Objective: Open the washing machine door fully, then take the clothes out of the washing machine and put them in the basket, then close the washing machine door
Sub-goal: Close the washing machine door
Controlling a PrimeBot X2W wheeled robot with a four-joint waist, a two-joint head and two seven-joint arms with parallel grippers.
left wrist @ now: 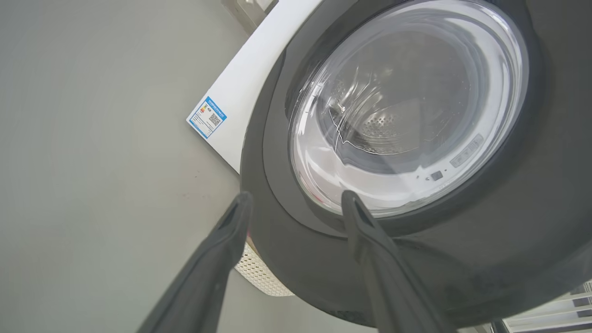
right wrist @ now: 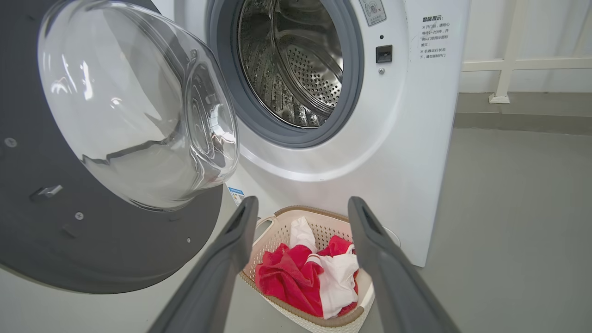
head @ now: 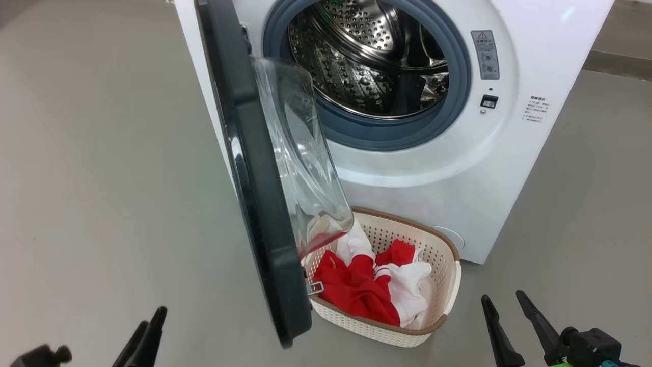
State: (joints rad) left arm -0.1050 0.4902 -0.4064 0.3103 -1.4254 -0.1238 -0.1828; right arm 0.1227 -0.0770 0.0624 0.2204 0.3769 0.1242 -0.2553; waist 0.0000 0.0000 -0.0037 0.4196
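Note:
The washing machine (head: 458, 168) stands ahead with its steel drum (head: 367, 56) showing no fabric. The washing machine door (head: 254, 178) hangs open, edge-on to the head view, its glass bowl bulging right. Below the door sits the basket (head: 443, 285), holding the red and white clothes (head: 356, 285). My left gripper (head: 153, 316) is low on the left, outside the door. In the left wrist view the left gripper (left wrist: 296, 196) is open, facing the door's (left wrist: 532, 208) black rim. My right gripper (head: 501, 294) is open at the lower right; in its wrist view the right gripper (right wrist: 303, 201) frames the clothes (right wrist: 286, 277) in the basket (right wrist: 319, 210).
Grey floor spreads wide on both sides of the machine. A blue label (left wrist: 206, 117) sits on the machine's front panel. A white railing (right wrist: 508, 60) and a wall skirting run behind on the right. The basket's corner (left wrist: 259, 273) peeks from under the door.

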